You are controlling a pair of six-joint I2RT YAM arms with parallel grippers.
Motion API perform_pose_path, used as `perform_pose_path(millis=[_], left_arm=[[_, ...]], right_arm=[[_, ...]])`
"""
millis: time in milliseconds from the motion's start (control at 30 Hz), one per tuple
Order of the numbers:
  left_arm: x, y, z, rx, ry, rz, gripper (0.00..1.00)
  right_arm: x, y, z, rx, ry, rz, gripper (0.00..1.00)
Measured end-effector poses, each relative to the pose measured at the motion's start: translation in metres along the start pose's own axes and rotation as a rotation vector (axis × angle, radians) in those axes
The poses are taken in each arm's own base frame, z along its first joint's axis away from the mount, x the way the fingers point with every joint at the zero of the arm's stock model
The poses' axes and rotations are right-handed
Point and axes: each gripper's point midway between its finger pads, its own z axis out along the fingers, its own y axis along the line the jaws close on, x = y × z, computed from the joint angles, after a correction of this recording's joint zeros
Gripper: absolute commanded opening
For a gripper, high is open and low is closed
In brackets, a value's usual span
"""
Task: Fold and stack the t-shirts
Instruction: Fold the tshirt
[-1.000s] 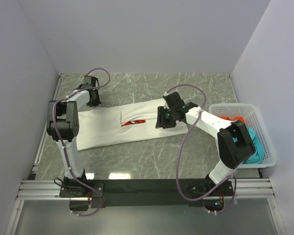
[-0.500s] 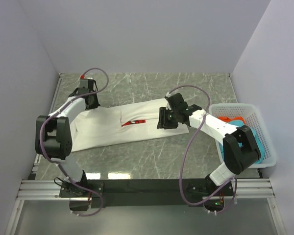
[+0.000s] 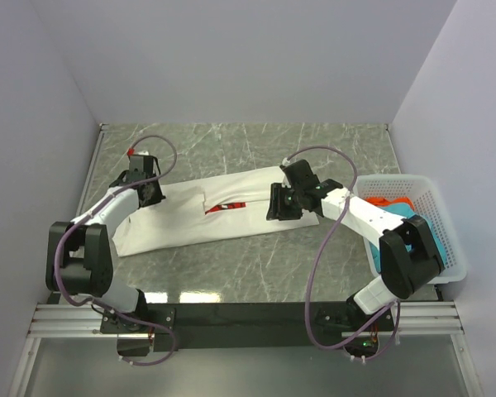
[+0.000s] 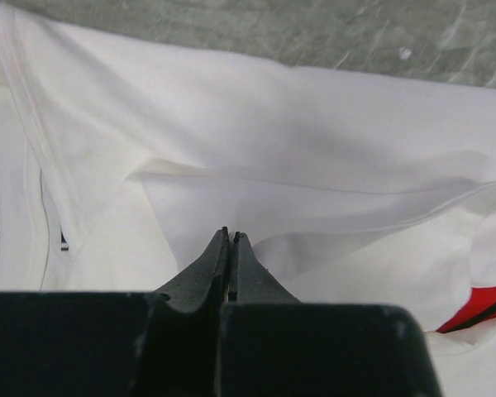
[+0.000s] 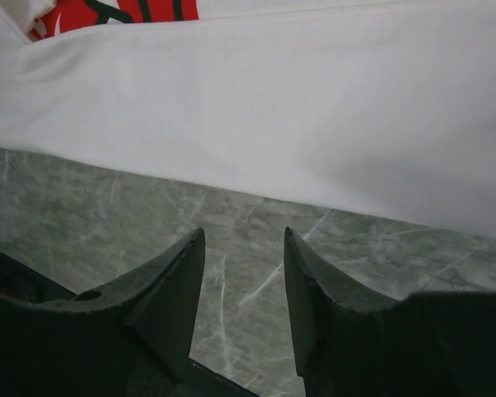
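a: white t-shirt (image 3: pixel 182 223), where?
b: laid long on the grey marble table (image 3: pixel 256 269), pale walls (image 3: pixel 231 58) around; red print (image 3: pixel 225 208) peeks from a fold.
a: claws?
b: left gripper (image 4: pixel 229 236) pressed closed at a crease; right gripper (image 5: pixel 244 236) parted, empty.

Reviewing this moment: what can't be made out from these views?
- The print on the white t-shirt: folded inside; every view shows only a red sliver.
- How much teal cloth and red-orange cloth lies in the basket: top view, right arm covers part.
- Whether the shut left end effector pinches cloth: its own fingers hide this, left wrist view.
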Motion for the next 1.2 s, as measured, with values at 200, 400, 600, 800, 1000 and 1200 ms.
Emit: perform_pose_path(millis=[200, 400, 600, 800, 1000, 1200], left_arm=[[0.021, 0.012, 0.005, -0.048, 0.030, -0.029, 0.01], [0.024, 0.019, 0.007, -0.088, 0.019, -0.065, 0.01], [0.032, 0.026, 0.002, -0.106, 0.001, -0.095, 0.04], [0.033, 0.028, -0.006, -0.095, -0.021, -0.099, 0.11], [0.048, 0.029, -0.011, -0.088, 0.005, -0.131, 0.35], [0.059, 0.031, -0.024, -0.078, 0.028, -0.168, 0.71]], right_arm=[[0.000, 0.000, -0.001, -0.001, -0.003, 0.003, 0.50], [0.006, -0.003, 0.000, 0.006, 0.009, 0.006, 0.50], [0.007, -0.004, 0.000, 0.007, 0.010, 0.006, 0.50], [0.008, -0.004, 0.001, 0.005, 0.010, 0.009, 0.50], [0.006, -0.002, 0.001, -0.004, 0.001, 0.011, 0.50], [0.005, -0.002, 0.001, -0.005, -0.001, 0.010, 0.50]])
